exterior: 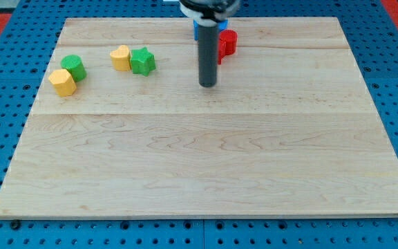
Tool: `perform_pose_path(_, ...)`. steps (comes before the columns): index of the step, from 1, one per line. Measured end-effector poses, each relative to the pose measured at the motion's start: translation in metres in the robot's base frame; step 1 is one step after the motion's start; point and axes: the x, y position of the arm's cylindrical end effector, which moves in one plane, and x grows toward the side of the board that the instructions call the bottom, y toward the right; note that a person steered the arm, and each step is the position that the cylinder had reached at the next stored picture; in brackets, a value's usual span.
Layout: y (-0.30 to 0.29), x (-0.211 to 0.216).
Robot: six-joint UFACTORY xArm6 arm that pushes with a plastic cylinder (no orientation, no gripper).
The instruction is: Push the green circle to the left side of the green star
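Green circle left of green star

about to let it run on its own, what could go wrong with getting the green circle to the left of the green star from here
1. A yellow heart block already sits touching the green star on its left, so the spot is blocked; the green circle may shove both.
2. A yellow block touches the green circle, so it may get dragged along.
3. My tip is right of the star; a straight path to the circle could hit the star.
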Motion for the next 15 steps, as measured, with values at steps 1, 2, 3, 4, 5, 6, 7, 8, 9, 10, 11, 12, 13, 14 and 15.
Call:
perform_pose_path(1, -0.020, 0.037)
perform_pose_path(2, -0.087, 0.063)
perform_pose_path(3, -0.158, 0.084)
perform_pose_path(4, -0.236, 0.086)
perform_pose_path(5, -0.318, 0.079)
perform_pose_path(6, -0.325, 0.076)
perform_pose_path(7, -0.326, 0.070)
perform_pose_path(8, -0.325, 0.048)
perform_pose_path(9, -0.325, -0.026)
perform_pose_path(10, -0.325, -0.073)
perform_pose_path(11, -0.313, -0.075)
perform_pose_path(12, -0.293, -0.071)
perform_pose_path(13, -0.290, -0.051)
perform_pose_path(14, -0.287, -0.045)
perform_pose_path(15, -0.269, -0.049)
